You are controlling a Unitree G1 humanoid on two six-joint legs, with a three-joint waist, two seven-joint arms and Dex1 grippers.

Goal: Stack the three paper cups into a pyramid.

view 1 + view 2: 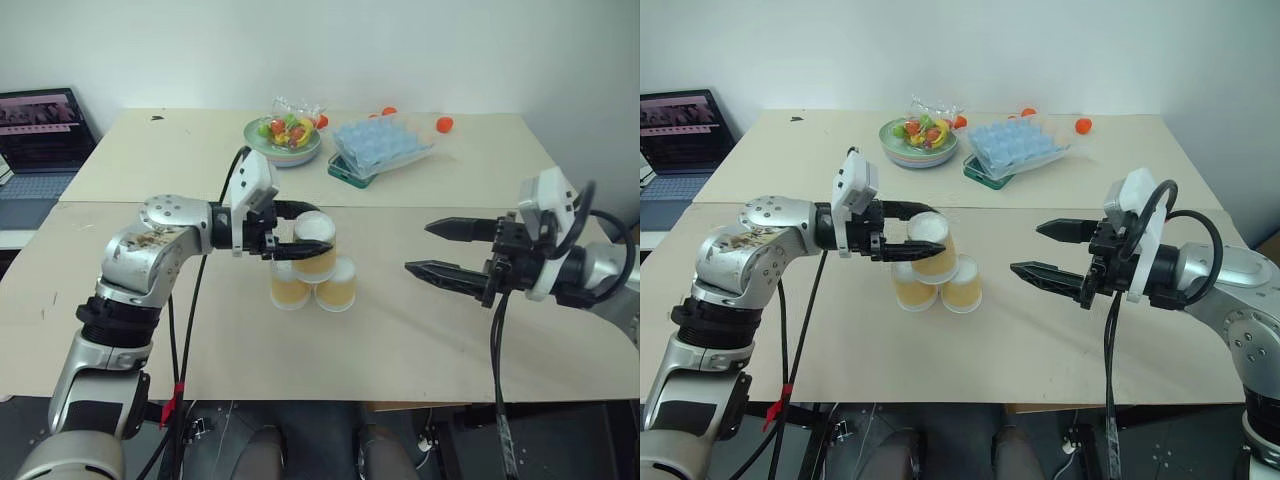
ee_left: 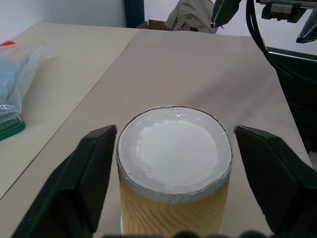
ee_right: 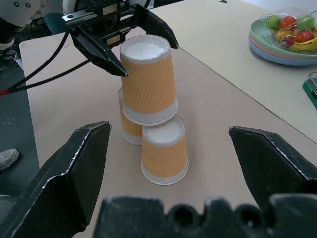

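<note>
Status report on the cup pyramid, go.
Left gripper open around the top cup, fingers clear of it. Right gripper open, empty. Top cup rests upside down on two base cups. Nothing in the way.

Beige table: two upturned paper cups side by side; far edge, green fruit bowl, blue tray, orange balls.

Bowl of fruit: far table edge
Blue tray: just beside bowl
Orange ball: near tray
Laptop: left, off table
</note>
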